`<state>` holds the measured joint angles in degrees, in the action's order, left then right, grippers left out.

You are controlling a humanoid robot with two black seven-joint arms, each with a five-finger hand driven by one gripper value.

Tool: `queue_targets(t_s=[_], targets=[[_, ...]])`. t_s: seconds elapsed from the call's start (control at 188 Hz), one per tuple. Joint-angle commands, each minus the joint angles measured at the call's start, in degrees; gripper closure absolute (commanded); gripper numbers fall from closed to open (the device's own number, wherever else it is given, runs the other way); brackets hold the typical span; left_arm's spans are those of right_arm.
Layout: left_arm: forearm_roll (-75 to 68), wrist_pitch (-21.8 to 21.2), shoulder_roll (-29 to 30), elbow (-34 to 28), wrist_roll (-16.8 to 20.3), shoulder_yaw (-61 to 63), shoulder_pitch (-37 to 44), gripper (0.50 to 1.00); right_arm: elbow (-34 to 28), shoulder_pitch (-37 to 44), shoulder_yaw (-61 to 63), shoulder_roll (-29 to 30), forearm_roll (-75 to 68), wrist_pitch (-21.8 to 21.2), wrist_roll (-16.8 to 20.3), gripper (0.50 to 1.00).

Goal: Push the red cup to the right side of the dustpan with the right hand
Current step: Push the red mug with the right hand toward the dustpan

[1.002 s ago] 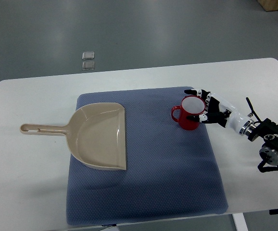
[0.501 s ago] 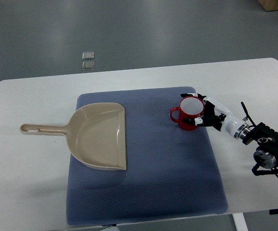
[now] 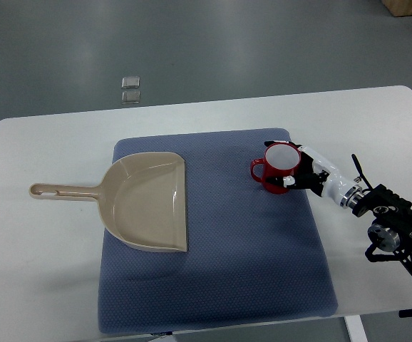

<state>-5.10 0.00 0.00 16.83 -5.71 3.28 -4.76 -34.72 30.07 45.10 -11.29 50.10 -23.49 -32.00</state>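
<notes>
The red cup point(image 3: 277, 168) stands upright on the blue mat point(image 3: 249, 242), its white inside showing and its handle pointing left. My right hand point(image 3: 300, 173) reaches in from the right edge and rests against the cup's right side; its fingers reach round it on the near and far sides. The beige dustpan point(image 3: 145, 203) lies on the mat's left part with its handle sticking out left over the white table point(image 3: 42, 249). A strip of bare mat separates the cup from the dustpan's straight right edge. The left arm does not show.
The mat covers the table's middle, with bare white table on both sides. My right forearm's black joint point(image 3: 395, 228) hangs near the table's right front corner. Two small clear squares point(image 3: 130, 89) lie on the grey floor beyond the table.
My right hand has slid a little to the left and stayed against the cup. The cup has shifted slightly left toward the dustpan. The dustpan has not moved.
</notes>
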Motion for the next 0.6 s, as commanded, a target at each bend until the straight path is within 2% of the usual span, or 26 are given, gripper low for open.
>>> queue_targets(t_s=[0.0, 0.597], targets=[[0.0, 0.0, 0.0, 0.0, 0.0, 0.1, 0.0, 0.5, -0.1, 0.1, -0.9, 0.4, -0.1, 1.1, 0.0, 0.568], [0.0, 0.0, 0.0, -0.1, 0.0, 0.0, 0.0, 0.5, -0.4, 2.3, -2.6, 6.1, 0.0, 2.8, 0.0, 0.568]])
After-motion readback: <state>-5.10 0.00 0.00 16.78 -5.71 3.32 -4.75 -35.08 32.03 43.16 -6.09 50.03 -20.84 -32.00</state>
